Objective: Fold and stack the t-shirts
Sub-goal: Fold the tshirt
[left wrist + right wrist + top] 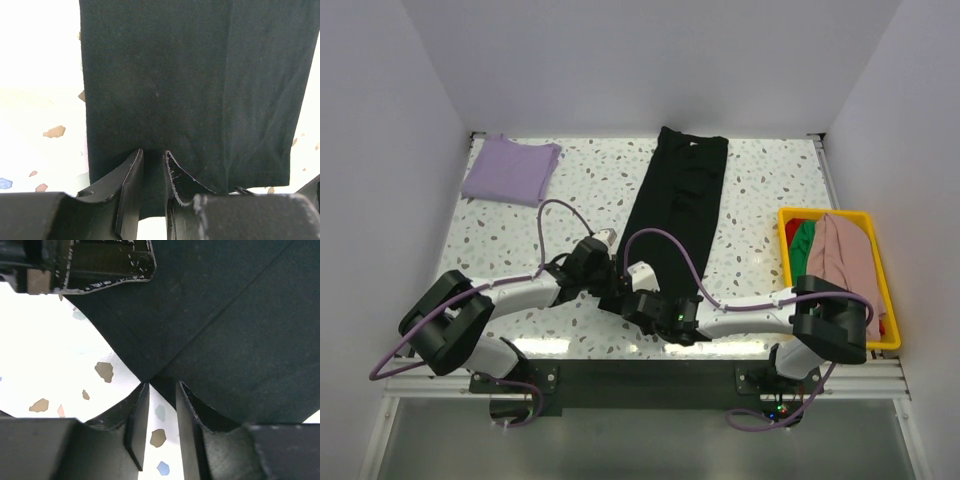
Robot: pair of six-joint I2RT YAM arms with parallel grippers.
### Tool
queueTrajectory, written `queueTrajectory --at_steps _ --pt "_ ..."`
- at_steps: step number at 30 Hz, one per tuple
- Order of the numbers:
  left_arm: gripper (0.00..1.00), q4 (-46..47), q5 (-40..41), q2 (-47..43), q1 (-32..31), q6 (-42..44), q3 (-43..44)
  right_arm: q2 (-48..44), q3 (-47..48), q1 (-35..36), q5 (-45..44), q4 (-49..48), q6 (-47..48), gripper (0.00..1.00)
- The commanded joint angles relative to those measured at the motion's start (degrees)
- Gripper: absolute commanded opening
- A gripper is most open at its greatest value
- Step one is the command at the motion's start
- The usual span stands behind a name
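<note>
Left gripper (154, 152) pinches the near hem of the long-folded black cloth t-shirt (680, 190). The right gripper (162, 385) stands narrowly parted at its corner, grip unclear. It lies flat on the speckled white table (760, 200), left of the yellow plastic bin (798, 210), amid white walls. From above, arms hide its near end.
</note>
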State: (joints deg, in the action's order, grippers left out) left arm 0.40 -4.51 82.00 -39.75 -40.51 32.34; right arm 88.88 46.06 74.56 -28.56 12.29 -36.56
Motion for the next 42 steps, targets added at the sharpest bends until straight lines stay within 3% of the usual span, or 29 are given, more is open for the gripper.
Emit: queueTrajectory --at_steps 1,14,17,21,26,42 --pt "0.27 2.2 -0.6 0.5 0.4 -0.3 -0.8 -2.2 0.3 0.3 -1.4 -2.7 -0.4 0.34" --pt "0.27 2.1 -0.7 0.7 0.4 0.0 -0.5 3.7 2.9 0.3 -1.5 -3.1 0.2 0.36" --pt "0.27 2.0 -0.6 0.8 0.4 0.1 -0.6 3.1 2.7 0.2 -2.1 -2.9 -0.5 0.31" --pt "0.26 2.0 -0.3 0.9 0.3 0.1 -0.6 1.1 2.1 0.3 -3.2 -1.2 -1.3 0.15" --pt "0.26 2.1 -0.2 1.2 0.5 0.0 -0.7 -2.1 1.0 0.2 -3.4 0.5 -1.9 0.04" --pt "0.26 1.6 -0.2 1.0 0.5 -0.1 -0.5 -9.2 -0.5 0.8 2.9 8.0 -1.3 0.00"
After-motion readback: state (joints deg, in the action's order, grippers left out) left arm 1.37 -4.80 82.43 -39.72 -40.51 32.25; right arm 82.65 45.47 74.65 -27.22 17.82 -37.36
